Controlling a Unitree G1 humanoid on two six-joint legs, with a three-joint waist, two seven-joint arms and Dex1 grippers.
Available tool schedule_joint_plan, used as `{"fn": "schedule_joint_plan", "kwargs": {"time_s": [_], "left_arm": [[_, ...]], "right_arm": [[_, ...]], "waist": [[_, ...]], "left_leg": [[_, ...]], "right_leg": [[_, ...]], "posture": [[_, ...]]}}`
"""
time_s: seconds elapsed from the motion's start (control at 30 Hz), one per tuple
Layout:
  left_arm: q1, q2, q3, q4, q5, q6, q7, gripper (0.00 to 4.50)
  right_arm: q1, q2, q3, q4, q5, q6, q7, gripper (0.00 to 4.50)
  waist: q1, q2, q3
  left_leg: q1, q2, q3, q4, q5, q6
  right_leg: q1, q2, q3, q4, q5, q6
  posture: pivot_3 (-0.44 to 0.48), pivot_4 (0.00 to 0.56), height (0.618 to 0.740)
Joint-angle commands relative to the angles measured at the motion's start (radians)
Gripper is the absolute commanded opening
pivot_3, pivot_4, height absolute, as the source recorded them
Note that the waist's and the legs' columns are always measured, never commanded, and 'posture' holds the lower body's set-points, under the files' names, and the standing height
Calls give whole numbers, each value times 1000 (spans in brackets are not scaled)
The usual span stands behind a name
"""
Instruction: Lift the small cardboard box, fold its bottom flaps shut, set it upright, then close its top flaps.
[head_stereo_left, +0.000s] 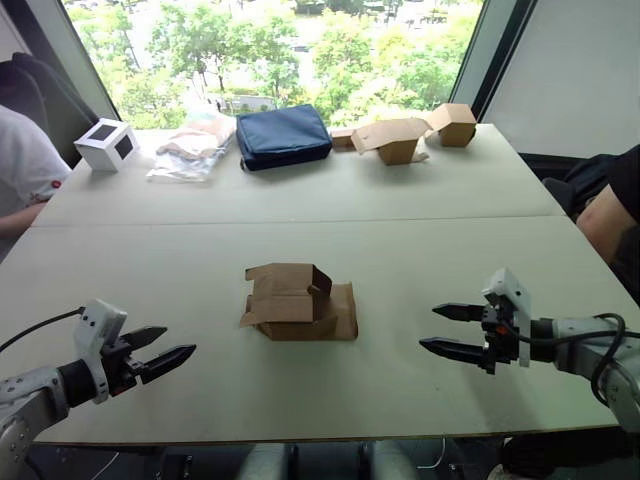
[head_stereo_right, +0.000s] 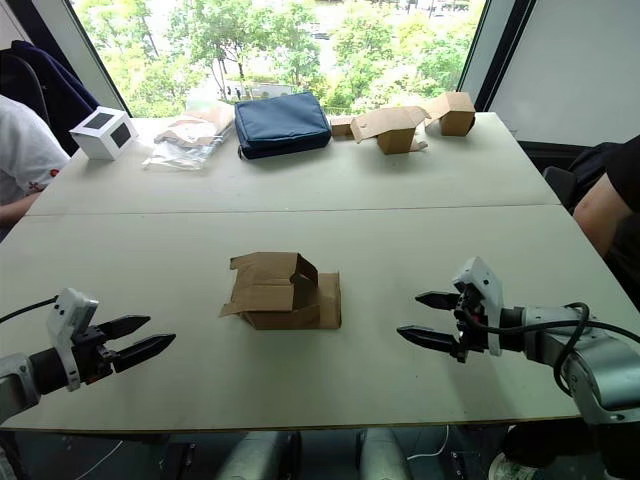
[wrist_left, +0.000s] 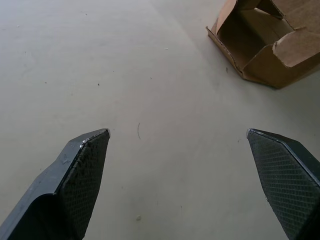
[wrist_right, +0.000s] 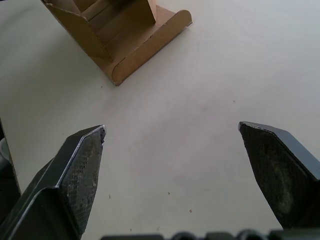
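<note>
The small cardboard box (head_stereo_left: 297, 303) lies on its side in the middle of the table (head_stereo_left: 420, 200), its flaps spread loose around it. One flap (head_stereo_left: 346, 311) lies flat on the table toward my right. My left gripper (head_stereo_left: 163, 352) hovers open near the table's front left, well short of the box, which the left wrist view shows as an open brown box (wrist_left: 267, 42). On the other side, my right gripper (head_stereo_left: 443, 330) is open too, pointing at the box from a hand's width away; the right wrist view catches the box (wrist_right: 117, 30) ahead.
At the far edge stand a white cube with a dark window (head_stereo_left: 106, 144), a clear bag (head_stereo_left: 190, 148), a navy pouch (head_stereo_left: 283, 135) and paler cardboard boxes (head_stereo_left: 395, 138). A person's sleeve (head_stereo_left: 25, 165) is at the left, another person's arm (head_stereo_left: 612, 215) at the right.
</note>
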Motion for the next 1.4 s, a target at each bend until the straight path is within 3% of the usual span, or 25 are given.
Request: {"fn": "schedule_joint_plan", "kwargs": {"time_s": [0.03,0.7,1.0,1.1,1.27,1.4], "left_arm": [[-7,1,30,-3,-1,-31,-8,4500],[-39,3,30,42,2,-56,-9,4500],[-78,20,-29,67,143,-139,57,4500],[-103,24,-22,92,139,-130,52,4500],[-164,70,5,137,20,63,16,4500],[-237,126,19,170,-232,361,-115,4500]], "right_arm": [[-12,2,-4,-6,0,-18,8,4454],[-9,9,-9,-18,5,-16,-1,4454],[-23,18,10,-3,-12,-25,-13,4454],[-43,20,19,0,-18,-25,-17,4454],[-48,11,11,-46,-9,-21,-28,4454],[-57,19,23,-178,30,15,-58,4454]], "waist": [[0,0,0],[0,0,0],[0,0,0],[0,0,0],[-1,0,0],[-1,0,0]], "left_leg": [[0,0,0,0,0,0],[0,0,0,0,0,0],[0,0,0,0,0,0],[0,0,0,0,0,0],[0,0,0,0,0,0],[-1,0,0,0,0,0]], "right_leg": [[0,0,0,0,0,0],[0,0,0,0,0,0],[0,0,0,0,0,0],[0,0,0,0,0,0],[-1,0,0,1,0,0],[-1,0,-1,1,0,1]], "posture": [[0,150,740],[0,150,740],[0,150,740],[0,150,740],[0,150,740],[0,150,740]]}}
